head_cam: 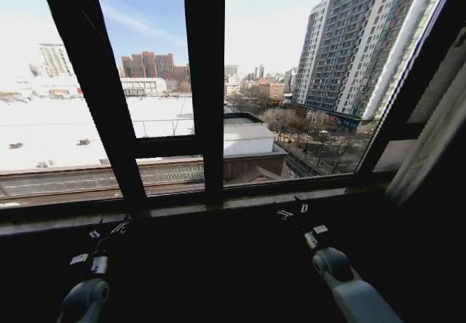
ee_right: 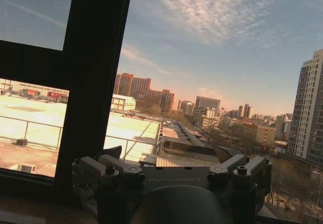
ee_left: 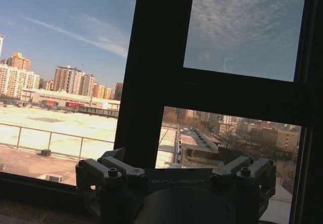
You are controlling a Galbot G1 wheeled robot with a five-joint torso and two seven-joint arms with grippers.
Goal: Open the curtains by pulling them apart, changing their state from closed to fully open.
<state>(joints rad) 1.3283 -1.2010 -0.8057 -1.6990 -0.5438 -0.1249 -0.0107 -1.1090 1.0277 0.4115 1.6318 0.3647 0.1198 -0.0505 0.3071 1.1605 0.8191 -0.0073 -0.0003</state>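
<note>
Both grippers, left [head_cam: 116, 228] and right [head_cam: 291, 210], hang spread and empty; the curtain [head_cam: 429, 141], bunched beyond the right one, could slide back shut.

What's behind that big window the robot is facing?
Through the window frame show snowy rooftops, a tower block and sky. The curtain, bunched at the right edge, covers what lies behind it. Both grippers, left and right, sit low.
</note>
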